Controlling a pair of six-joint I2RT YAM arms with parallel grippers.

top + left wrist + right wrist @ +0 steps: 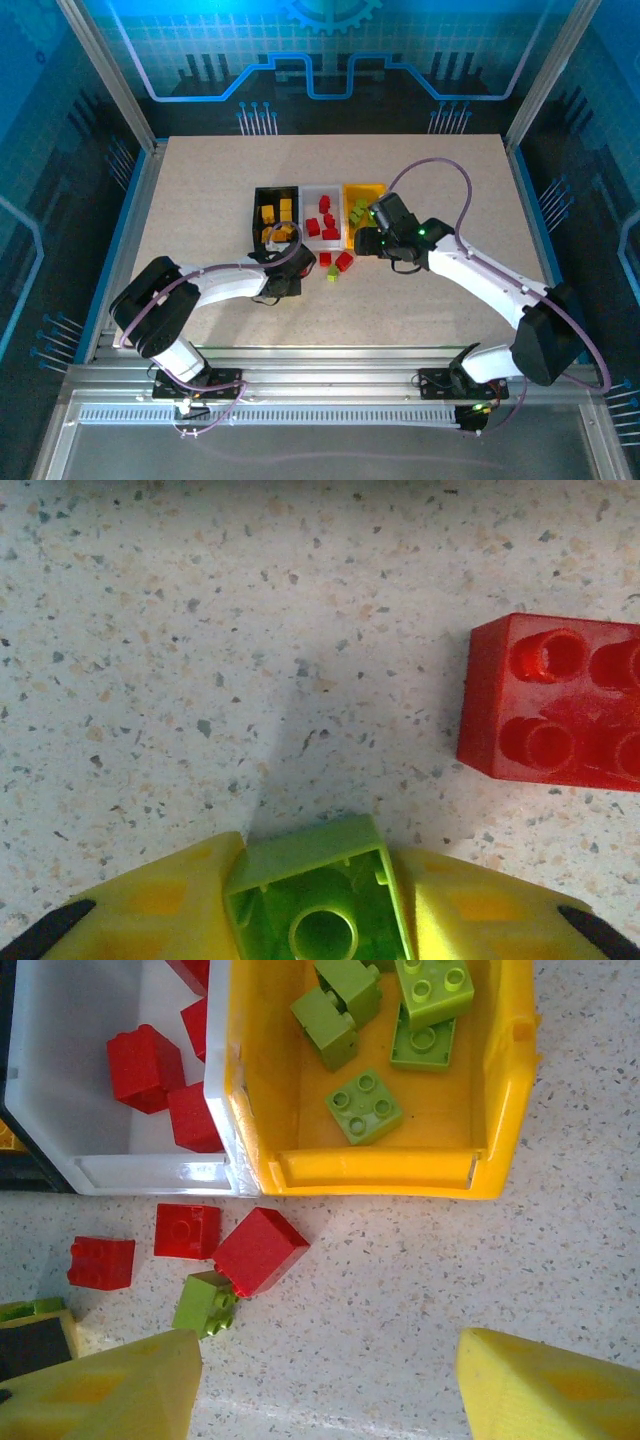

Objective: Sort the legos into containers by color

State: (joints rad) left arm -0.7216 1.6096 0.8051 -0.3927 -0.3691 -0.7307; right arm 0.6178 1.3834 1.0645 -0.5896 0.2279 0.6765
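Note:
My left gripper (318, 905) is shut on a light green lego (305, 865), hollow underside toward the camera, low over the table. A red lego (555, 715) lies just to its right. In the top view the left gripper (303, 266) sits in front of the black container (256, 215). My right gripper (330, 1380) is open and holds nothing, in front of the yellow container (380, 1172), which holds several green legos. The white container (140, 1172) holds red legos. Three loose red legos (258, 1250) and a green lego (205, 1303) lie in front of the containers.
The three containers stand side by side mid-table: black (256, 215) with yellow legos, white (310, 195), yellow (362, 190). The two grippers are close together. A cable (440, 170) loops above the right arm. Bare tabletop surrounds the group.

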